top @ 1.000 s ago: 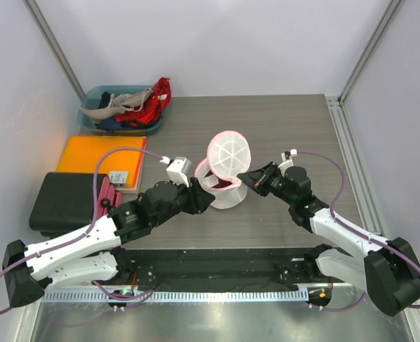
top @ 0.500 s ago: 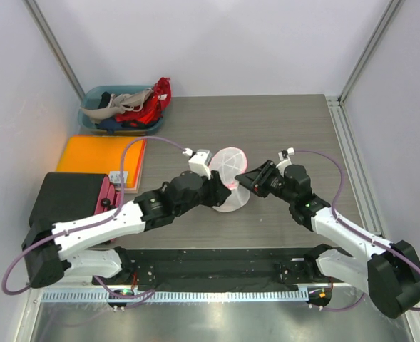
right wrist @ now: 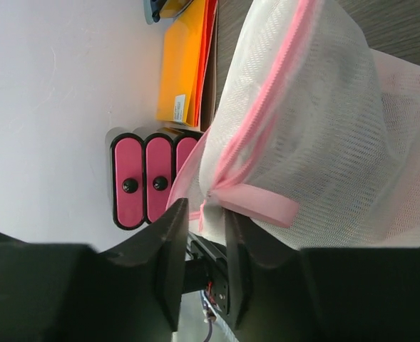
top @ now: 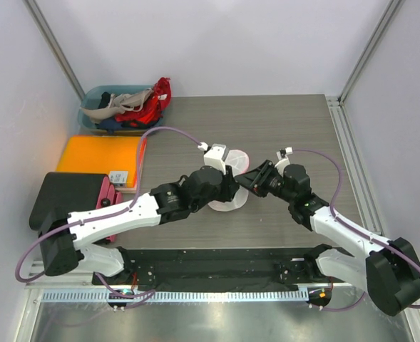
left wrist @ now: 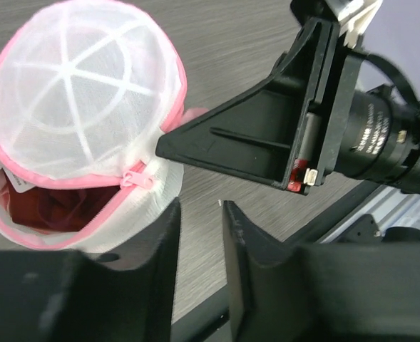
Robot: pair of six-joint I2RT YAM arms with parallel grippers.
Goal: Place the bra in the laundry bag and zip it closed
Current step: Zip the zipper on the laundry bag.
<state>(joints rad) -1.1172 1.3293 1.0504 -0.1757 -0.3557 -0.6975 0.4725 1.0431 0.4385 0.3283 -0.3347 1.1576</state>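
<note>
Red fabric, probably the bra (left wrist: 49, 206), lies inside the laundry bag (left wrist: 81, 107) on the bench (top: 288, 128); the zip (left wrist: 135, 178) still needs closing. The left end effector (left wrist: 201, 214) and right end effector (right wrist: 206, 212) both stand slightly apart

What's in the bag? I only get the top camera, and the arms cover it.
Observer: The left wrist camera shows red cloth inside the bag.
Operator: Is it zipped up?
Observer: No, a gap is open under the lid, with the zip pull at its end.
Operator: Is the right hand holding anything?
Observer: No, its own camera shows the right hand open, with a pink tab just past its tips.
</note>
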